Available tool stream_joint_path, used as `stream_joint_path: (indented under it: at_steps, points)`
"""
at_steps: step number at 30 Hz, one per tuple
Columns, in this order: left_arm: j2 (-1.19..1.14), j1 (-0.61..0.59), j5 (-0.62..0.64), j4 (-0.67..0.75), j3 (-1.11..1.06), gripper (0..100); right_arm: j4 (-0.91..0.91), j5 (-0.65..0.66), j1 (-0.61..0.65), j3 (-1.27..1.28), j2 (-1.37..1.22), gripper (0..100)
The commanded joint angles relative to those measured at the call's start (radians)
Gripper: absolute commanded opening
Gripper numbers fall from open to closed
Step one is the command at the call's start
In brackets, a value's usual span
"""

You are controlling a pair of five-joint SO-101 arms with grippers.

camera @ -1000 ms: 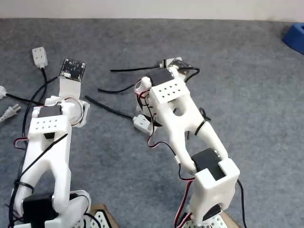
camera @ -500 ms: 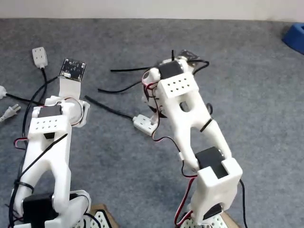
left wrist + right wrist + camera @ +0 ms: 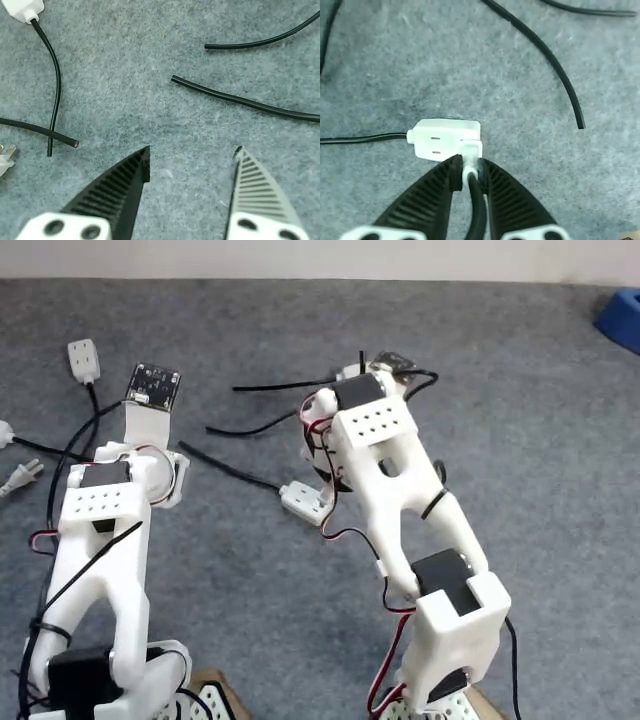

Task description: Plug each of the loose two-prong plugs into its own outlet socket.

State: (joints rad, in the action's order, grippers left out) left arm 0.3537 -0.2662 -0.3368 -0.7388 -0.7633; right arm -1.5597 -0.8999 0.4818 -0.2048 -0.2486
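My right gripper [image 3: 469, 163] is shut on a white two-prong plug [image 3: 471, 149], whose black cord runs back between the fingers. The plug's front presses against one end of a white outlet socket [image 3: 445, 138]; I cannot tell how far the prongs are in. That socket [image 3: 303, 500] lies beside my right arm [image 3: 375, 440] in the high view. My left gripper [image 3: 191, 150] hovers open over bare carpet. A second socket [image 3: 83, 360] lies at the far left, also seen as socket [image 3: 22, 7]. One loose plug lies at the left edge; it shows near my left gripper.
Loose black cords [image 3: 225, 468] cross the grey carpet between the arms, with cut ends [image 3: 74, 144] close to my left gripper. A blue object [image 3: 620, 318] sits at the far right corner. Open carpet lies to the right of my right arm.
My right arm has swung to the right and away from the camera, uncovering the socket beside it; over the last half second it barely moved. The left arm has stayed still.
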Motion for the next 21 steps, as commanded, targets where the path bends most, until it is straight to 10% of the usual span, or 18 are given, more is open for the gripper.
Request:
stream_joint_path:
  at_steps: [1,21]
  points:
    - [0.038,-0.012,0.003,0.014,0.002,27,0.012,0.009,-0.010,-0.001,0.013,0.6]
    - [0.039,-0.045,-0.029,0.014,0.005,27,0.042,0.008,0.027,0.008,0.010,0.6]
